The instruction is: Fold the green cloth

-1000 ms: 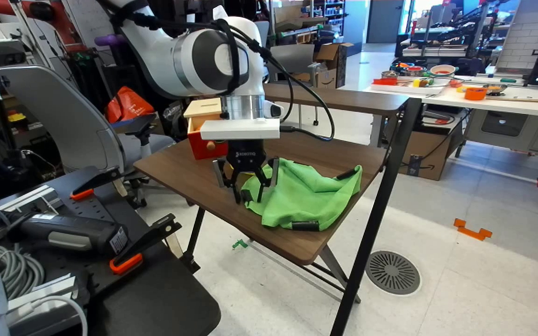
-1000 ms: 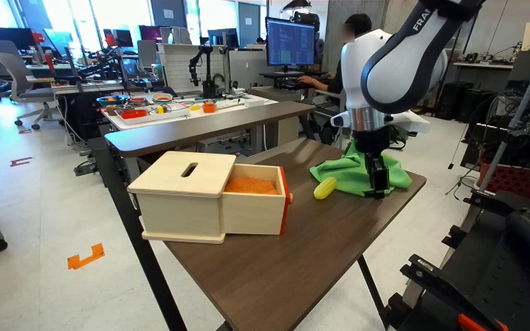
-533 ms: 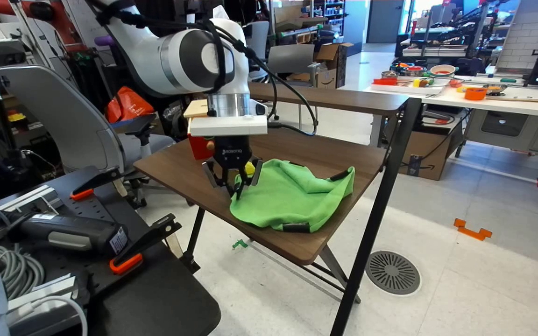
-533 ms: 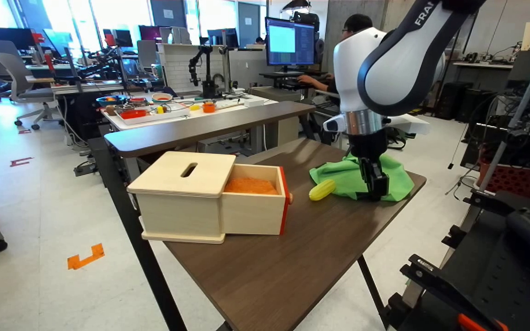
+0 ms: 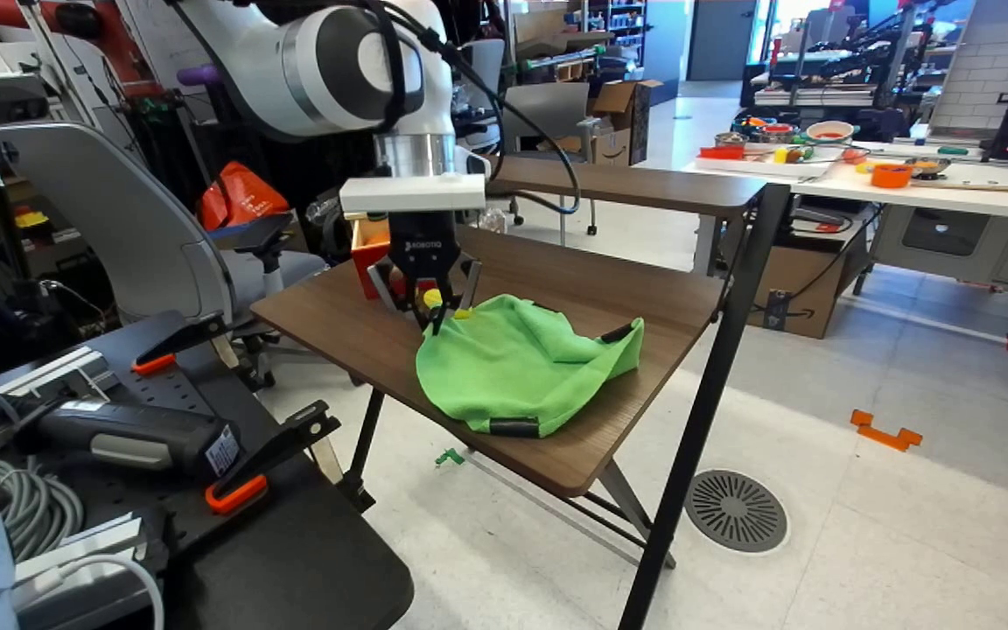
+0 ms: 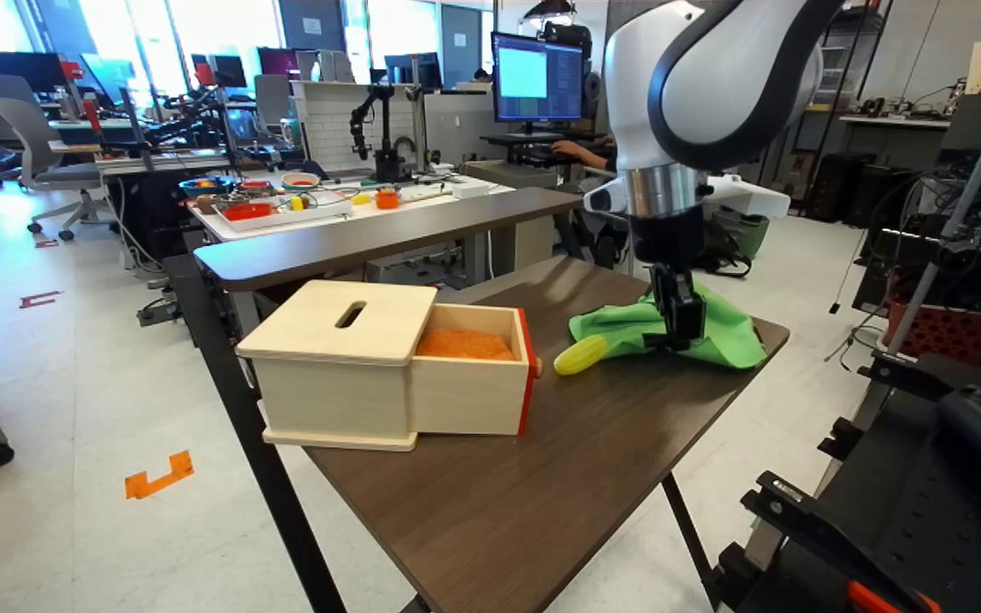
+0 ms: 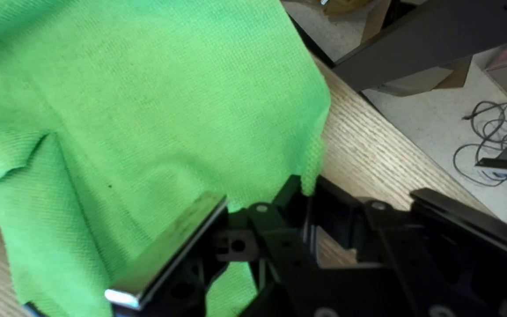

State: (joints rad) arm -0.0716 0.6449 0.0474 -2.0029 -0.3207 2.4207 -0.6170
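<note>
Toward four o'clock in the wrist view, the gripper (image 7: 310,187) has both fingers clamped on an edge of the one green cloth (image 7: 170,110), which is cut off toward ten o'clock. In an exterior view the cloth lies rumpled on the table (image 5: 574,276), four o'clock from the gripper, which partly hides one yellow object (image 5: 432,298) and one wooden box (image 5: 367,254).
</note>
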